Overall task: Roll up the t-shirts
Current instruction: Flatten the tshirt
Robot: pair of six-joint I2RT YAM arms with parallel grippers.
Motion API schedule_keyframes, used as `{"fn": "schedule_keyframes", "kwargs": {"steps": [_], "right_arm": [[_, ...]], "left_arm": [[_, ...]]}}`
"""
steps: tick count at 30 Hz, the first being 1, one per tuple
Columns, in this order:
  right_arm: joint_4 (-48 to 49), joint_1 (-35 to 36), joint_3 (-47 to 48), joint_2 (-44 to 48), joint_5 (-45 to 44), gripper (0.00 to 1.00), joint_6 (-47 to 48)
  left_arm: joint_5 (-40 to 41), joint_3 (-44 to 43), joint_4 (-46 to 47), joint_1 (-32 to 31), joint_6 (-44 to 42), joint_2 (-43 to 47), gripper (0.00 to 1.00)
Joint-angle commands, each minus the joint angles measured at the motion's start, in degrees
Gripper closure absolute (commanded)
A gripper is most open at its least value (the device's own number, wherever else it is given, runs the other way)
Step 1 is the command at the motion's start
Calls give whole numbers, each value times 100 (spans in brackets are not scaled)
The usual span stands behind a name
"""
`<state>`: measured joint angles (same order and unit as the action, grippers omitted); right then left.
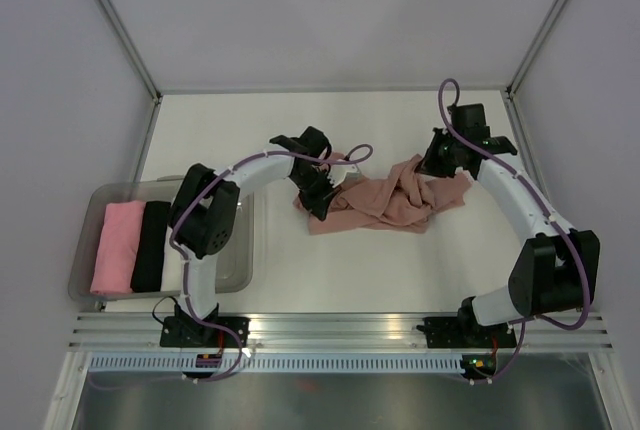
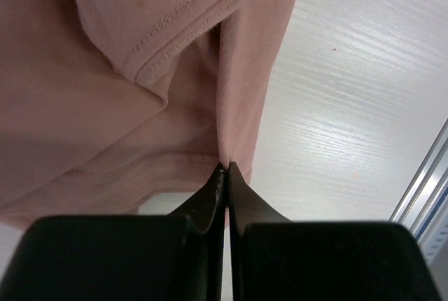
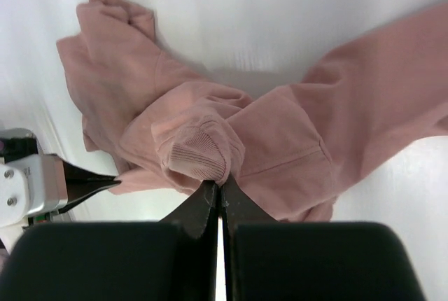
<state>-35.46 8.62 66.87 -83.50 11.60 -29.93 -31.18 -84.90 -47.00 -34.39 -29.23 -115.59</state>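
T-shirt (image 1: 385, 200) lies right of tray (image 1: 236, 272) (rolls (image 1: 118, 247) inside)

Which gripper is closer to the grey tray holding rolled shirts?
Left. The left gripper pinches the t-shirt just right of the tray; the right gripper holds its other end, farther right.

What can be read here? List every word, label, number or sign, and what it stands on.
None can be read. The t-shirt shows only plain cloth and seams in all views; the pink roll, black roll and bin show no label.
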Motion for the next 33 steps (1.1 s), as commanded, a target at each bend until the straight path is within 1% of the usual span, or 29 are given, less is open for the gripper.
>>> {"fn": "schedule_keyframes", "kwargs": {"steps": [1, 2, 3, 4, 5, 6, 7, 8, 9, 10, 11, 12, 14, 15, 17, 19, 21, 22, 23, 24, 25, 26, 27, 28, 29, 31, 32, 33], "right_arm": [[-144, -334, 694, 19, -236, 100, 180], [-197, -448, 844, 18, -245, 100, 250], [-267, -728, 1141, 18, -228, 100, 260], [-277, -835, 1309, 10, -210, 100, 260], [-294, -1245, 1720, -16, -236, 100, 269], [-347, -1371, 1968, -69, -271, 100, 304], [-382, -1468, 2249, -243, -289, 100, 321], [-452, -1582, 2860, -358, -307, 100, 330], [-566, -1626, 3180, -481, -307, 100, 322], [-628, -1644, 3505, -744, -324, 100, 287], [-672, -1679, 4109, -851, -307, 100, 251], [-751, -1697, 4393, -939, -290, 100, 173], [-787, -1758, 5025, -1063, -228, 100, 76], [-787, -1785, 5159, -1063, -228, 100, 49], [-804, -1890, 5275, -905, -350, 100, 66], [-848, -1961, 5118, -573, -491, 100, 189], [-901, -2014, 4591, -282, -614, 100, 321], [-901, -2014, 4346, 50, -684, 100, 382], [-901, -2014, 3804, 245, -815, 100, 418], [-901, -2022, 3494, 438, -843, 100, 409], [-875, -2014, 2795, 841, -834, 100, 340], [-875, -2014, 2448, 1036, -782, 100, 313], [-909, -2022, 2114, 1369, -790, 100, 278], [-910, -2014, 1789, 1511, -799, 100, 260], [-849, -2014, 1168, 1634, -834, 100, 216], [-717, -2005, 393, 1837, -756, 100, 155], [-508, -2005, 197, 1838, -712, 100, 85], [-375, -2014, 38, 1794, -676, 99, 15]], "left_arm": [[418, -78, -63, 99, 49, 765, 98], [507, -175, -55, 291, 119, 905, 98], [595, -463, -46, 415, 154, 1220, 98], [778, -666, -54, 668, 181, 1354, 98], [911, -894, -55, 792, 199, 1468, 98], [1060, -1418, -63, 915, 190, 1600, 98], [1366, -1702, -63, 1126, 120, 1627, 98], [1517, -2001, -55, 1215, 102, 1627, 98], [1623, -2613, -55, 1303, 85, 1619, 98], [1798, -2915, -55, 1425, 67, 1549, 98], [1887, -3214, -55, 1461, 67, 1514, 98], [1966, -3774, -55, 1488, 67, 1478, 98], [2185, -4173, -46, 1523, -29, 1495, 98], [2282, -4392, -37, 1523, -108, 1539, 98], [2511, -4456, 15, 1584, -302, 1740, 98], [2642, -4395, -2, 1724, -381, 1873, 98], [2643, -4044, -133, 1804, -442, 2110, 98], [2643, -3860, -203, 1831, -512, 2198, 98], [2635, -3406, -265, 1831, -539, 2425, 98], [2600, -3149, -387, 1822, -540, 2540, 98], [2460, -2868, -432, 1822, -522, 2655, 98], [2407, -2265, -467, 1822, -505, 2778, 98], [2284, -1946, -459, 1822, -470, 2970, 98], [2213, -1646, -450, 1822, -478, 3050, 98], [2160, -1087, -441, 1822, -434, 3086, 98], [1775, -591, -327, 1822, -268, 3113, 98], [1599, -154, -275, 1813, -241, 3095, 98], [1362, 42, -187, 1805, -145, 3034, 98]]}}
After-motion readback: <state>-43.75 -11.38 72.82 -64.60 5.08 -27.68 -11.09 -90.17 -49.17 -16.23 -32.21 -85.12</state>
